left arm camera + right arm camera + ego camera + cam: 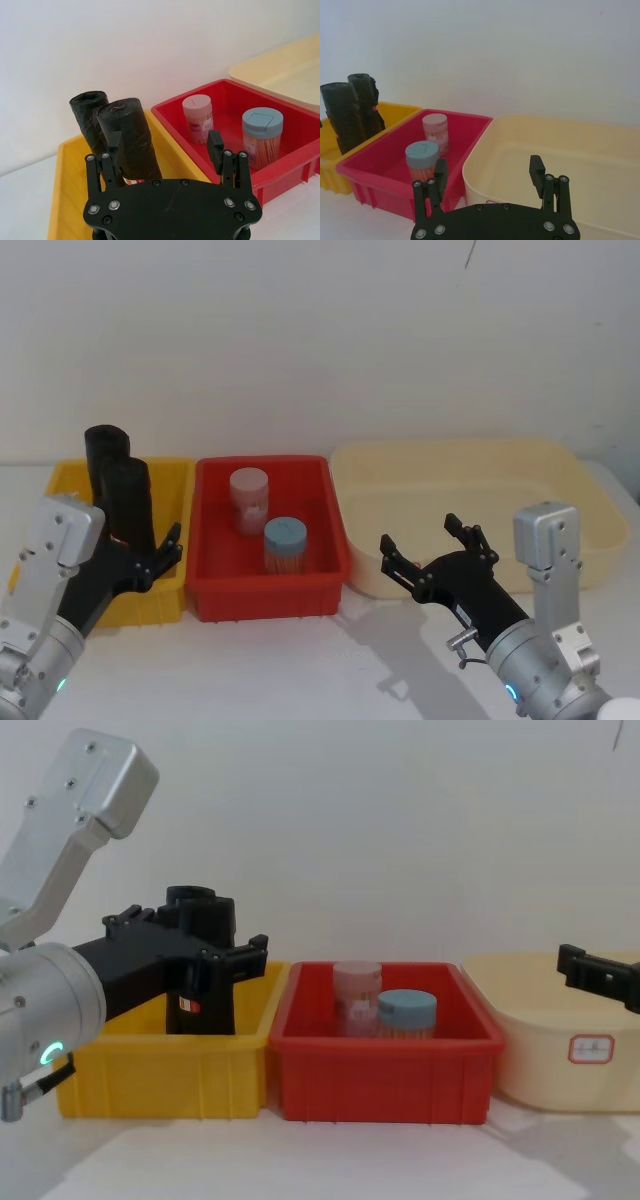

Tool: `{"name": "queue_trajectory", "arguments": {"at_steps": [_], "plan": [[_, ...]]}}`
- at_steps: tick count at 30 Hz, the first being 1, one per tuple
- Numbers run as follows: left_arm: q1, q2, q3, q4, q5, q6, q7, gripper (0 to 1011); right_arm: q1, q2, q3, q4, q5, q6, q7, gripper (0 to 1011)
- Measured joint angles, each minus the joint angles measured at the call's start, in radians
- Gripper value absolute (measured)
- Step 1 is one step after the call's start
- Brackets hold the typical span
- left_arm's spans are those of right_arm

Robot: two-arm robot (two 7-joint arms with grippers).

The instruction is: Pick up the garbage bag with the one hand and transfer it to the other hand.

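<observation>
The garbage bag, a tall black roll with a red-and-white label low on its side, stands upright in the yellow bin. A second, wrinkled black roll stands just behind it. My left gripper is open, and the bag sits beyond its fingertips, partly behind one of them. From the chest the labelled bag shows between the forked fingers of the left gripper. The head view shows the bag with the left gripper in front of it. My right gripper hovers open and holding nothing in front of the cream tub.
A red bin between the yellow bin and the cream tub holds a pink-lidded jar and a blue-lidded jar of toothpicks. A white wall runs close behind the bins. Bare white table lies in front.
</observation>
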State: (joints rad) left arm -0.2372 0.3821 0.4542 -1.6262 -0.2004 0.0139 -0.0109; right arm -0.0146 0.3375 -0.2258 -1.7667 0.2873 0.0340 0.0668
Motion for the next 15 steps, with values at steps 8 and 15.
{"name": "queue_trajectory", "arguments": {"at_steps": [8,15], "plan": [[0.0,0.0,0.0,0.0,0.0,0.0,0.0,1001,0.0,0.0,0.0,0.0,0.0,0.0,0.0,1000],[0.0,0.0,0.0,0.0,0.0,0.0,0.0,1001,0.0,0.0,0.0,0.0,0.0,0.0,0.0,1000]]}}
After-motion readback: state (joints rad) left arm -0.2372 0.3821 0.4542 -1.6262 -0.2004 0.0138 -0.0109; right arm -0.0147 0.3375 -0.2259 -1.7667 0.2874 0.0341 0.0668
